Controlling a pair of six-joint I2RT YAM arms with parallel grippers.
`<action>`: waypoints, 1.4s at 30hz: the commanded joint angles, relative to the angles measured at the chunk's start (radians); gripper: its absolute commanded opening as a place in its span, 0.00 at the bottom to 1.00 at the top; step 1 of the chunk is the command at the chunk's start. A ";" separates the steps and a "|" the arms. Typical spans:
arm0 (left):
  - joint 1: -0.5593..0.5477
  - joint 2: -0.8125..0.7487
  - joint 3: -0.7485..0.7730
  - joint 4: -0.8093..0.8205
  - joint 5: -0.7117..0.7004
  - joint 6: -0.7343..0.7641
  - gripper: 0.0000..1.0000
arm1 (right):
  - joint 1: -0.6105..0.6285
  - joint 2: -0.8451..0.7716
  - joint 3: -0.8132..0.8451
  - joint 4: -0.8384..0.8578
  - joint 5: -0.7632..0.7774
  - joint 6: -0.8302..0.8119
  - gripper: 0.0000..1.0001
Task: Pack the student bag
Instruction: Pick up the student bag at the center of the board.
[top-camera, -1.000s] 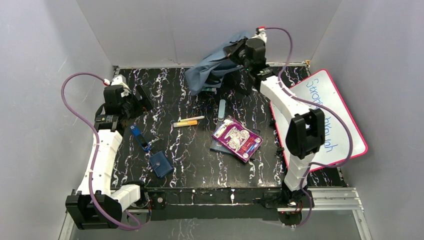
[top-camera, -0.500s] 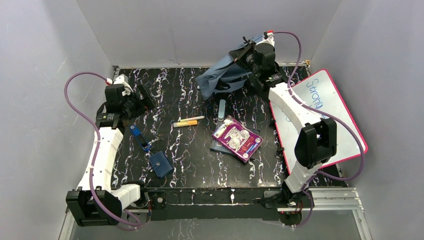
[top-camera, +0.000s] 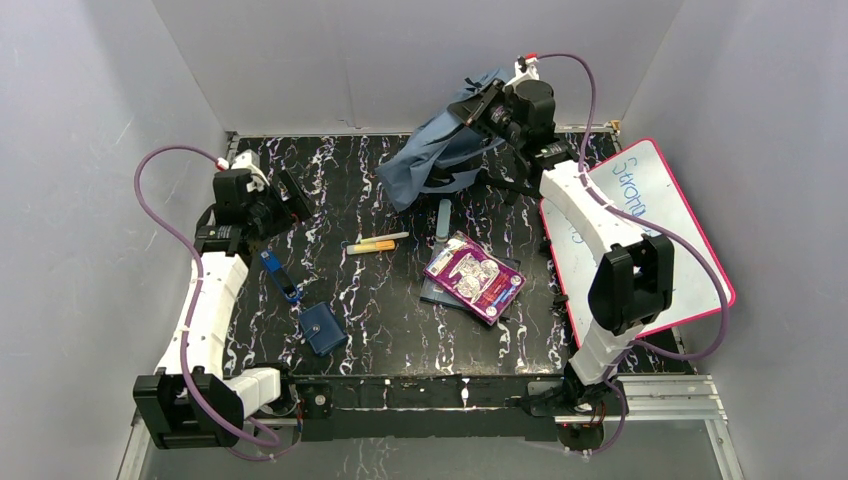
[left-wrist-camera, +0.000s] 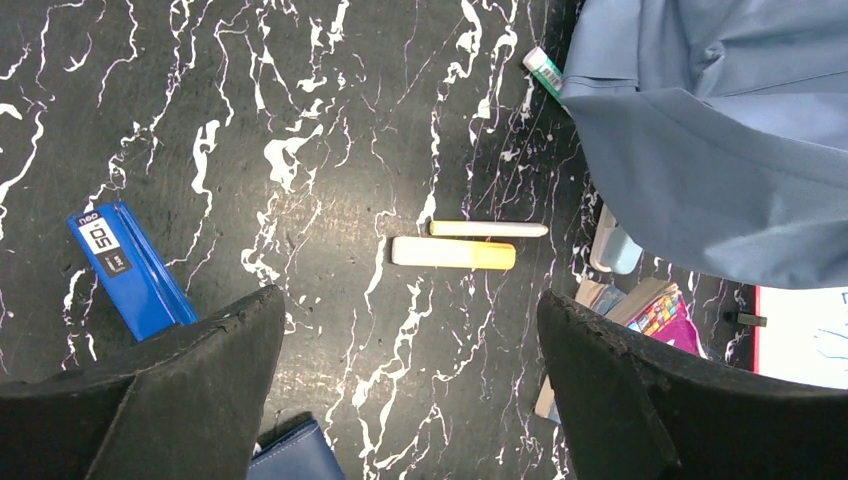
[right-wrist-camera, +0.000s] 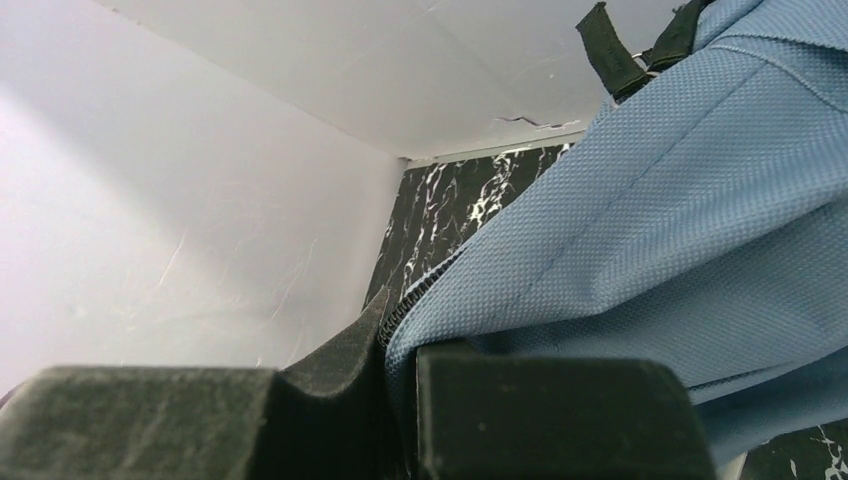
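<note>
The student bag (top-camera: 437, 162), slate-blue fabric with black straps, hangs lifted at the back of the table. My right gripper (top-camera: 487, 108) is shut on its top edge; in the right wrist view the fingers (right-wrist-camera: 340, 360) pinch the blue cloth (right-wrist-camera: 650, 200) right beside a black zipper. The bag's lower part (left-wrist-camera: 720, 130) drapes over the table at the top right of the left wrist view. My left gripper (top-camera: 290, 195) hovers open and holds nothing over the left side of the table, its fingers (left-wrist-camera: 200, 380) spread wide above bare marble.
On the table lie a yellow highlighter (top-camera: 372, 246), a white pen (top-camera: 388, 237), a blue box (top-camera: 280, 276), a dark-blue pouch (top-camera: 323, 329), a pale-blue stick (top-camera: 443, 218) and a purple pack (top-camera: 474, 276). A pink-rimmed whiteboard (top-camera: 650, 240) leans at the right.
My right gripper still holds the bag's top edge at about the same height, so the bag hangs much as before. The left arm has hardly moved.
</note>
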 joint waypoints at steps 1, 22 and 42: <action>-0.003 -0.018 -0.018 0.002 0.008 0.005 0.93 | -0.012 -0.003 0.100 0.093 -0.150 0.001 0.00; -0.003 0.025 -0.026 0.031 0.021 -0.005 0.93 | 0.007 -0.185 -0.027 0.065 -0.301 0.052 0.00; -0.003 0.040 -0.027 0.036 0.018 0.013 0.93 | -0.071 0.030 0.133 0.202 -0.211 0.158 0.00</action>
